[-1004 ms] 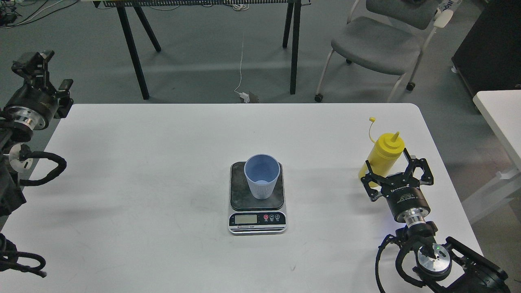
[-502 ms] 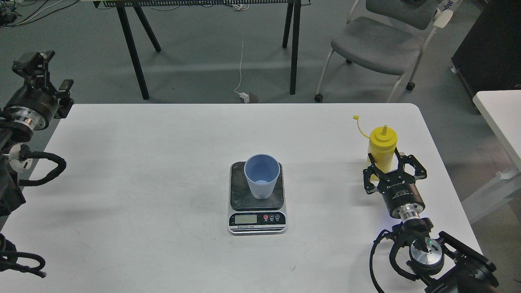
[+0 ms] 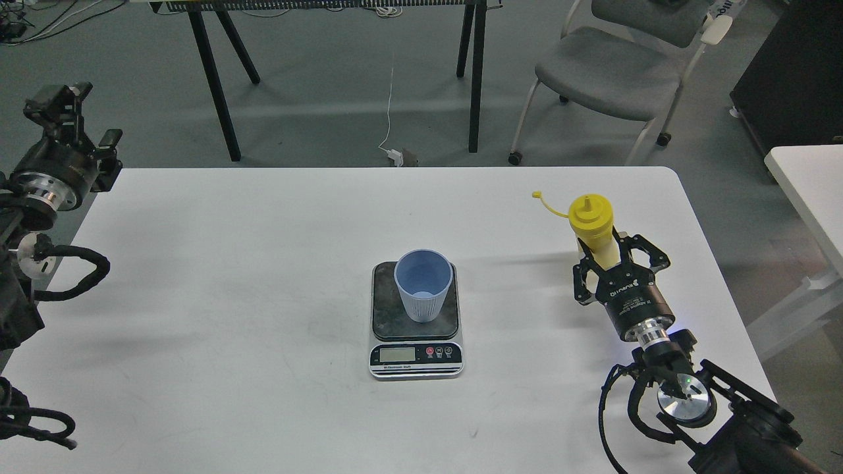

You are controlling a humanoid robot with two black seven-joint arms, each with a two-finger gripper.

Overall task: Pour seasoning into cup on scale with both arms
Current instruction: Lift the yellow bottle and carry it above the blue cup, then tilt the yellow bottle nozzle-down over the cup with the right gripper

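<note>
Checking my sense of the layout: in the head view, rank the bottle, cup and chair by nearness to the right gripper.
1. Bottle, between the right gripper's fingers.
2. Cup, to its left, on the scale at mid-table.
3. Chair, on the floor beyond the table's far edge.

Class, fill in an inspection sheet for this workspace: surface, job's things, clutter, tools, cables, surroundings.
Surface: white table, bare apart from the job's things.
Job's things: blue cup upright on the scale; yellow squeeze bottle at right, cap off on its tether.
Clutter: nothing seen.
Tools: right tool closed around the bottle; left tool off the table's left edge, state unclear.
Cables: white cable on the floor.
Surroundings: grey chair, black table legs.
</note>
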